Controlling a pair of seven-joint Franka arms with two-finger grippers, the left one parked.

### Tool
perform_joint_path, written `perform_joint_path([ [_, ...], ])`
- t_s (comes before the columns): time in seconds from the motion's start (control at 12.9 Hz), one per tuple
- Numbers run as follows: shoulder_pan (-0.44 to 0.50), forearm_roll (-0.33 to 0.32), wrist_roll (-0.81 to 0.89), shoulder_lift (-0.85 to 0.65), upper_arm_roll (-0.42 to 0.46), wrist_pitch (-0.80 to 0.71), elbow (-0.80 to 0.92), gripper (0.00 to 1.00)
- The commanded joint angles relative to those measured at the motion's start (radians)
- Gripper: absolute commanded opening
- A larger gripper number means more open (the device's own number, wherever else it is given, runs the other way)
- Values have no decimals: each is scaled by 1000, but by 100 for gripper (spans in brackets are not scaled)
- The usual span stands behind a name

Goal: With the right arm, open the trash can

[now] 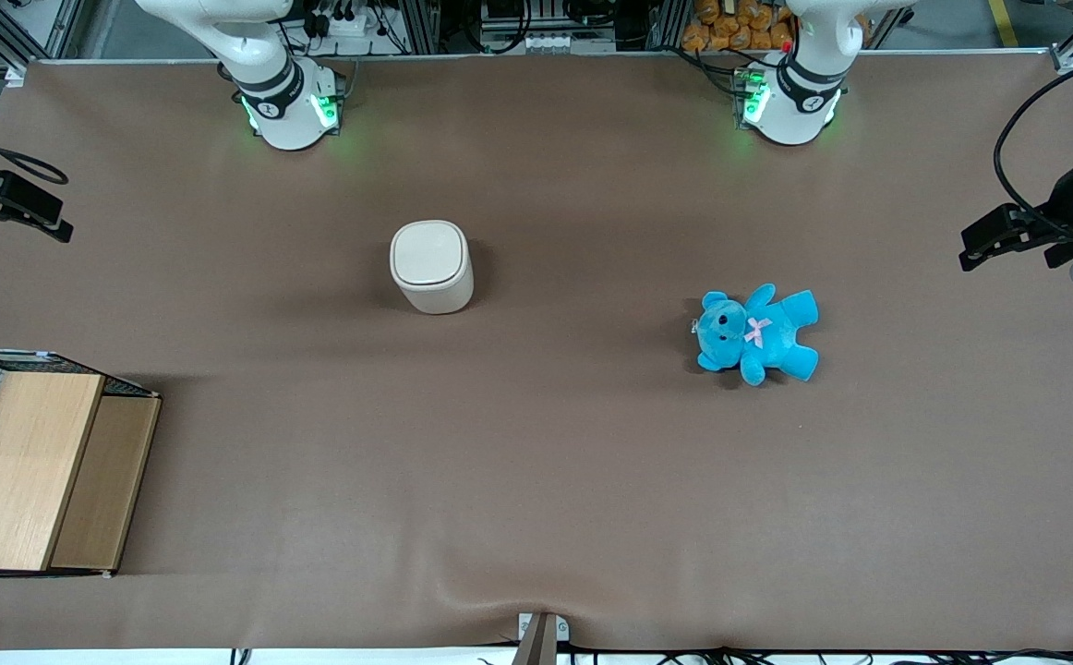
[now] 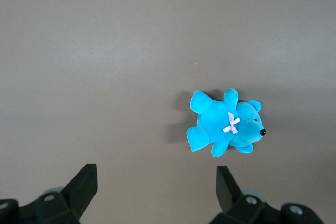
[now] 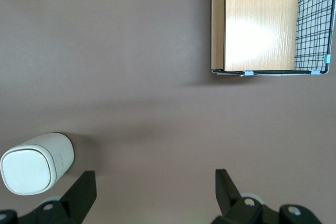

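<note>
Gripper (image 3: 152, 192) of your right arm hangs wide open and empty above the table (image 3: 157, 77), well apart from the trash can (image 3: 34, 163). Its flap lid (image 1: 427, 251) looks closed; reaching and opening remain.

Cream trash can (image 1: 432, 267), upright, lid shut

Cream-white trash can (image 1: 431, 266); blue teddy (image 1: 756, 333), pink bow; brown table (image 1: 536, 462); black end effector (image 3: 153, 192).

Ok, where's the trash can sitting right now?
The trash can stands upright mid-table, lid shut, farther from the front camera than the wooden box; the open gripper hangs above the table well away from it.
</note>
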Motion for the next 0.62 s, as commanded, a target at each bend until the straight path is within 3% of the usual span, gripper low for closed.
perform_joint_path([
  [0.0,-5,-15,-11,12,4,-8,23,100],
  [0.54,13,-13,-9,37,8,-13,22,100],
])
